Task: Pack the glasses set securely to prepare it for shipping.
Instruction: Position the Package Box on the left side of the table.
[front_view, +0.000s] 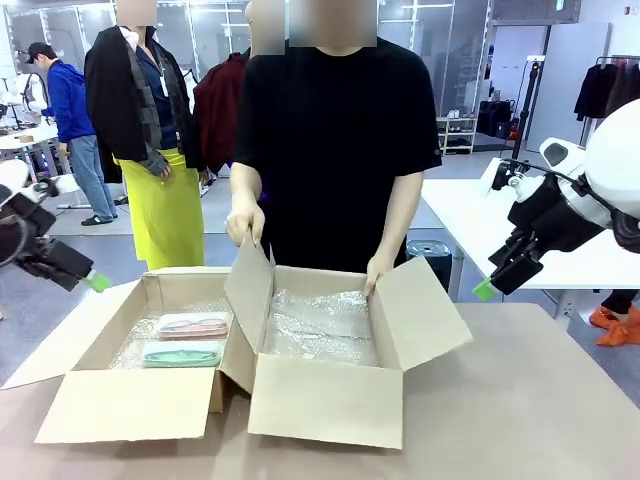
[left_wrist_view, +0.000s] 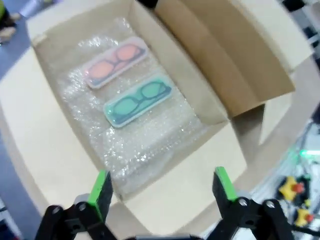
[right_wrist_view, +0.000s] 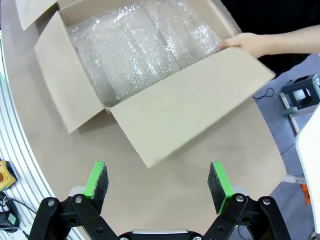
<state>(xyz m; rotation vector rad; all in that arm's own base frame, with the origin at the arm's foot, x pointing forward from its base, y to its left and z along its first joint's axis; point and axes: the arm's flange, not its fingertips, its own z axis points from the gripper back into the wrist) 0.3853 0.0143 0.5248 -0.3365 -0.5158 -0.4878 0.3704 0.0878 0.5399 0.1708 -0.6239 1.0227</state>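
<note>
The left gripper (left_wrist_view: 162, 192) hangs spread wide and empty, above the near edge of the left box (front_view: 130, 400). Down past its green pads (left_wrist_view: 100, 192) lie the two cases side by side, not quite touching, flat on bubble wrap (left_wrist_view: 145, 145). The pink case (left_wrist_view: 116, 61) is translucent, with glasses showing through; the green case (left_wrist_view: 138, 100) is mint, with dark frames showing inside. The green one is nearer the gripper, the pink one just beyond it. The right gripper (right_wrist_view: 158, 182) is spread wide too, holding nothing, above the bare table to the right of the right box (front_view: 325, 400). That box has only wrap inside. A person at the far side holds its flaps with both hands (front_view: 243, 222).
</note>
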